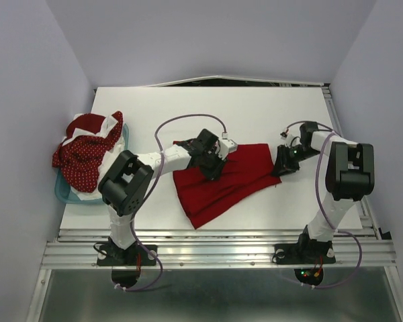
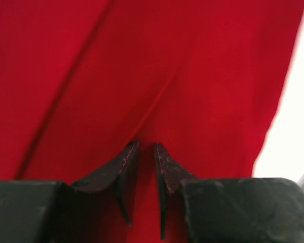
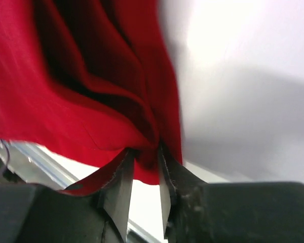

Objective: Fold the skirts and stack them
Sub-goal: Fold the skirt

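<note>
The bright red skirt (image 1: 228,181) lies spread on the white table (image 1: 255,114) between the arms. My left gripper (image 1: 213,168) presses on its upper left part. In the left wrist view red cloth (image 2: 142,76) fills the frame, and the nearly closed fingers (image 2: 124,162) are over it. My right gripper (image 1: 282,168) is partly open around the skirt's right edge (image 3: 147,152), which bunches between its fingertips. The dark red white-dotted skirt (image 1: 84,157) and a white one (image 1: 111,127) are heaped in the tub at the left.
The teal tub (image 1: 64,191) sits at the table's left edge, under the heaped skirts. Purple cables loop over both arms. A metal rail (image 1: 221,245) runs along the table's near edge. Grey walls close in on the left, right and back.
</note>
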